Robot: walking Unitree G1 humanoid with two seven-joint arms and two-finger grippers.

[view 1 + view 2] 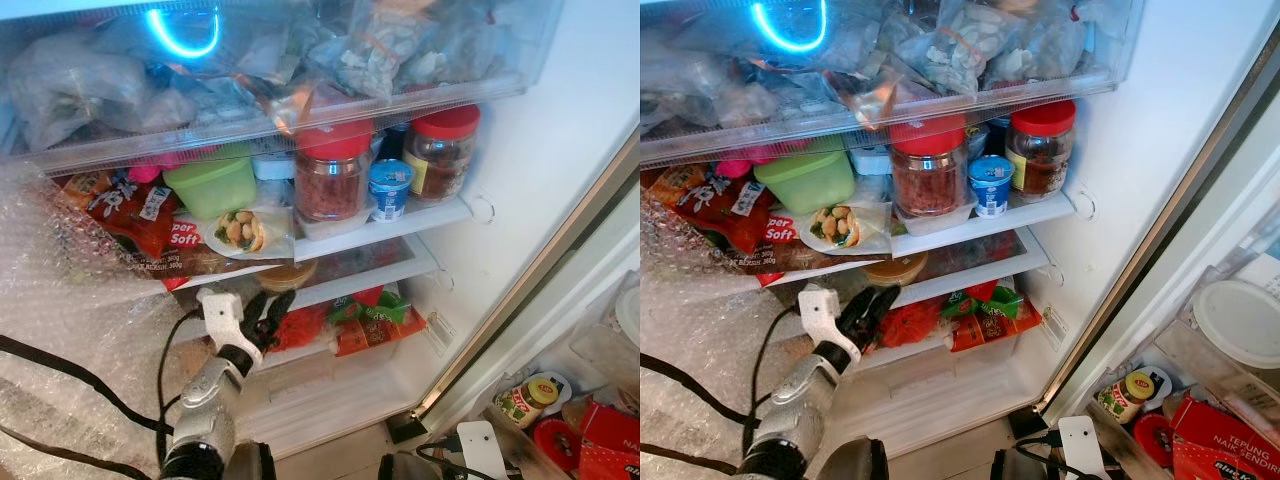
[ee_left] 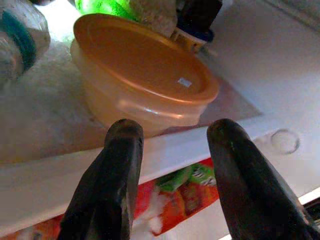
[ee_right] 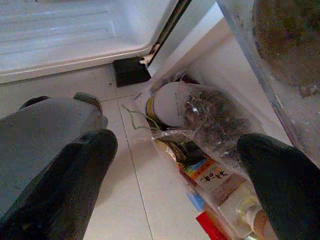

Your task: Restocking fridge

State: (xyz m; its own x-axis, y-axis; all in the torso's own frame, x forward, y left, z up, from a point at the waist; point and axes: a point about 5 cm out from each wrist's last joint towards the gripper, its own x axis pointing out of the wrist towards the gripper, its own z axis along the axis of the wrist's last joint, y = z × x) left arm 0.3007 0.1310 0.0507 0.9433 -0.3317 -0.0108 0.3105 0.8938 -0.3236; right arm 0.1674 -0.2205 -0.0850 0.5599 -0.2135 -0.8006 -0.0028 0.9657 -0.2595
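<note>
Left end effector (image 2: 172,165) spread, empty, just short of the orange tub (image 2: 142,82) ahead. I'd level it above the shelf lip (image 2: 165,150), then advance straight.

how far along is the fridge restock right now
The shelves already hold jars, a green tub and packets. The left gripper is open and empty before the orange lidded container. More groceries sit in the door shelves, but restocking looks unfinished.
</note>
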